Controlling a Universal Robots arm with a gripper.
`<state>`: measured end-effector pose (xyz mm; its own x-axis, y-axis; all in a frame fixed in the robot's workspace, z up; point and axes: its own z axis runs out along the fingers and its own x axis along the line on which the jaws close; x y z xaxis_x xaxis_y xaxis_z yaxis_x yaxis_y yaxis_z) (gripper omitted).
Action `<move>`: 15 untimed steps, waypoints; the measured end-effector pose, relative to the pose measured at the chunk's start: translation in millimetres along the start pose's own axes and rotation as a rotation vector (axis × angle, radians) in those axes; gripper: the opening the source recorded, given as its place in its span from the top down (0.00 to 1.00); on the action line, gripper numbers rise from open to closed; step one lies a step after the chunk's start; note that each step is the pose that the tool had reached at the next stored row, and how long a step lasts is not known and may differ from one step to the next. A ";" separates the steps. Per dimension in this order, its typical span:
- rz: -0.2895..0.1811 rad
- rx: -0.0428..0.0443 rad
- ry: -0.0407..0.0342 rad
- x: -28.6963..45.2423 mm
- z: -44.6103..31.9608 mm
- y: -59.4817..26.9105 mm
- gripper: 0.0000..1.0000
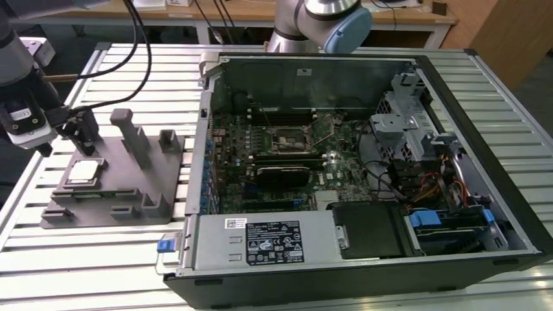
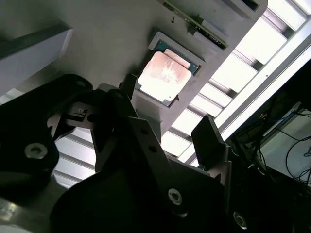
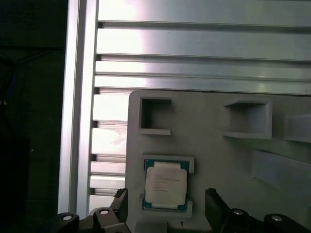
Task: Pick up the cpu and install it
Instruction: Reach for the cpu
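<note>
The cpu is a small silvery square chip lying flat in a recess of the grey fixture, at the exterior view's left. My gripper hangs just above and behind it, open, with nothing between its black fingers. In the first wrist view the cpu sits in its green-edged pocket, with one fingertip on each side of it and the gripper clear of the chip. The second wrist view has the cpu beyond the open gripper. The motherboard's open socket lies inside the computer case.
Upright posts rise from the fixture right beside the gripper. The open computer case fills the middle and right of the slatted metal table. Cables trail from the arm across the table's far left. A second arm's base stands behind the case.
</note>
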<state>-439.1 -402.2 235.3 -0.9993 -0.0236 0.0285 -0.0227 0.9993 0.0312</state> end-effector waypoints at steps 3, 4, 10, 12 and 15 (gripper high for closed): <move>0.000 0.0003 0.0000 -0.2 5.5 -0.2 0.27; 0.000 0.0005 0.0001 -0.3 7.3 -0.2 0.27; 0.001 0.0014 -0.0001 -0.5 18.4 -0.4 0.35; 0.001 0.0015 0.0000 -0.6 21.9 -0.5 0.35; 0.001 0.0016 0.0001 -0.8 27.2 -0.7 0.35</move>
<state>-439.1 -402.1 208.1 -0.9993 -0.0230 0.0286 -0.0221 0.9993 0.0297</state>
